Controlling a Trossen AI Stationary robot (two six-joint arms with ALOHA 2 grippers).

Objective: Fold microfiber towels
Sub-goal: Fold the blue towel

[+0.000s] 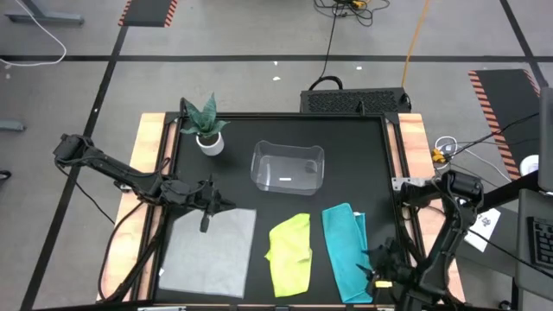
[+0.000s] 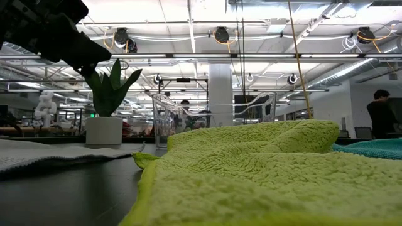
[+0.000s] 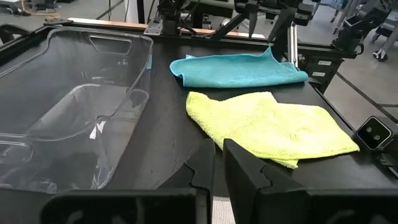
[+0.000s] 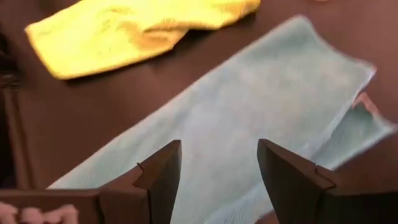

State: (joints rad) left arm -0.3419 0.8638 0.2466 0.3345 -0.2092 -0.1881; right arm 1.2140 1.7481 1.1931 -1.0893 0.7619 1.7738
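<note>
Teal towel under right gripper's parted fingers

The yellow-green towel is deep-piled, fuzzy cloth, looped and rough. The teal towel under the right gripper's fingers looks finer and flatter, with a short nap. The grey towel is matt, thin-woven cloth. The bin ahead of the left gripper's fingers is clear, glossy plastic. The table is matt black and smooth, edged in pale wood. Both pairs of fingers are dull, dark plastic.
</note>
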